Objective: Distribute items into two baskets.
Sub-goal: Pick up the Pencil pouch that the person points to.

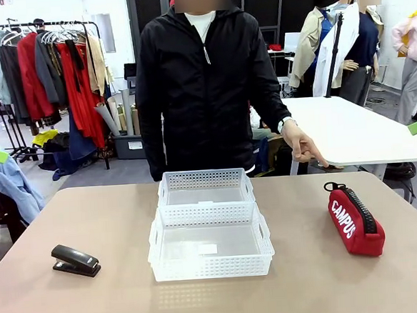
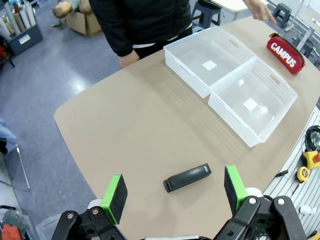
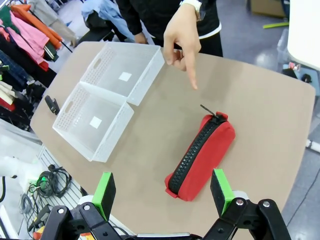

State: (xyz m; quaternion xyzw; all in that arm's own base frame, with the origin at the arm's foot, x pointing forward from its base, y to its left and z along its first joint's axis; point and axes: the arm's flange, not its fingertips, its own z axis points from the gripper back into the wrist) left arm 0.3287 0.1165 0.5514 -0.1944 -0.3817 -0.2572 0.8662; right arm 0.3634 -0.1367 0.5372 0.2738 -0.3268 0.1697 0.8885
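Two white lattice baskets stand end to end at the table's middle, the far basket (image 1: 205,187) toward the person and the near basket (image 1: 210,251) toward me; both look empty. The black stapler (image 1: 75,260) lies at the front left. The red CAMPUS pouch (image 1: 353,219) lies at the right. My left gripper (image 2: 173,172) hangs open high above the stapler (image 2: 187,177). My right gripper (image 3: 161,175) hangs open high over the pouch (image 3: 202,155), touching nothing. The person's hand (image 3: 182,35) points a finger down at the table near the pouch.
The person stands at the far edge behind the baskets (image 2: 185,75), in a black jacket. Bare tabletop (image 1: 112,206) surrounds the stapler and pouch. A clothes rack (image 1: 52,67) and a white table (image 1: 350,129) stand beyond the far side.
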